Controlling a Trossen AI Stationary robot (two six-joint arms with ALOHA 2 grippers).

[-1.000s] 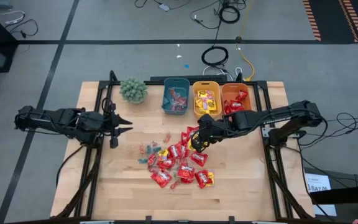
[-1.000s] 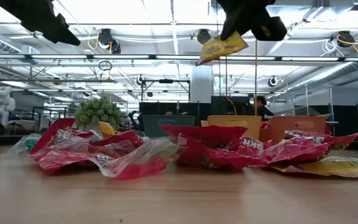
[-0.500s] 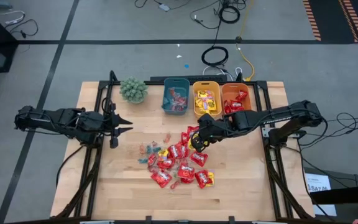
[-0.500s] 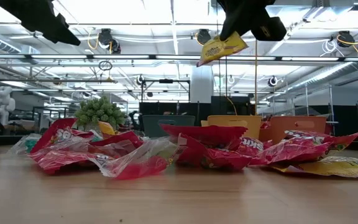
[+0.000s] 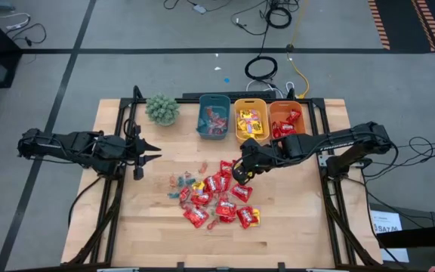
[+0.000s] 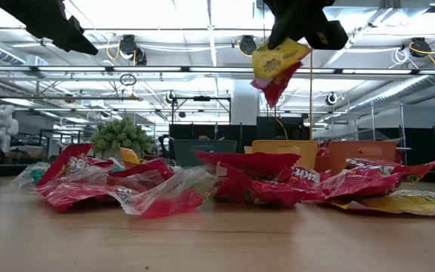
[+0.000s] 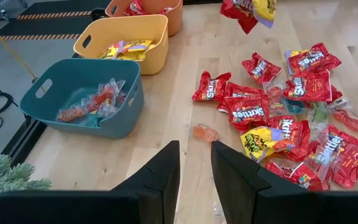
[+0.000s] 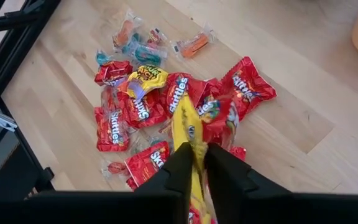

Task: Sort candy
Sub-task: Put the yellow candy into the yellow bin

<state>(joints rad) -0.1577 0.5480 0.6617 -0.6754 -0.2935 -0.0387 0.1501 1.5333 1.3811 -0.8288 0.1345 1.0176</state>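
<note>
Candy pile (image 5: 214, 198) mid-table; right gripper (image 8: 196, 163) pinches a yellow packet (image 6: 278, 57) aloft, red one behind half hidden; left gripper (image 7: 195, 163) idle, fingers slightly apart.

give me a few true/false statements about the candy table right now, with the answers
1. The right end effector holds candy in the air above the pile. True: the low view shows a yellow packet and a red packet hanging from it.
2. The teal bin has nothing in it. False: a few small wrapped sweets lie inside.
3. The three bins stand in a row, with the yellow bin between the teal one and the orange bin. True.
4. The left end effector is gripping a red packet. False: it holds nothing and waits over bare table, left of the pile.
5. The green plant sits in the middle of the candy pile. False: it stands apart, beside the teal bin.
</note>
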